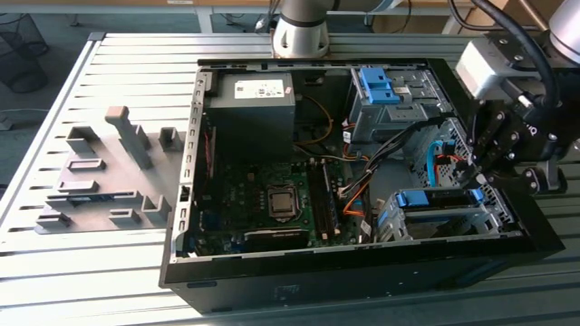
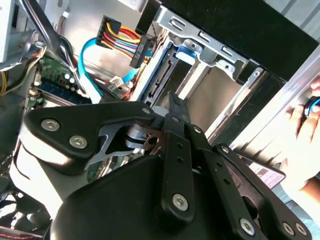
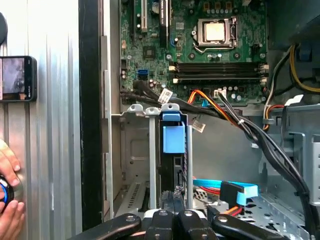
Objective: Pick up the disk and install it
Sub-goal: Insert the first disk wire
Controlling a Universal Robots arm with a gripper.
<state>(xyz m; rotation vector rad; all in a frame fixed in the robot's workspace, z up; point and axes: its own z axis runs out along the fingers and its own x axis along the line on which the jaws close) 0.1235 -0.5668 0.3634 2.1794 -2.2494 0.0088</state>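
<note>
The disk (image 1: 435, 198) sits in the metal drive cage (image 1: 444, 221) at the near right corner of the open computer case (image 1: 363, 261), on the exterior view's right. The gripper (image 1: 477, 178) is right at its end, fingers (image 3: 172, 200) pinched nearly together, not clamping the disk.

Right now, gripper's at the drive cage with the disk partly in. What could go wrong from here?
1. The disk sits in the drive cage beside an empty slot; pushed off-axis, its blue bracket might bind on the rails.
2. The orange and black cables and the blue data cable run close to the gripper; they could get snagged or pinched.
3. A person's hand rests on the table just outside the case wall, near the arm's working area.
</note>
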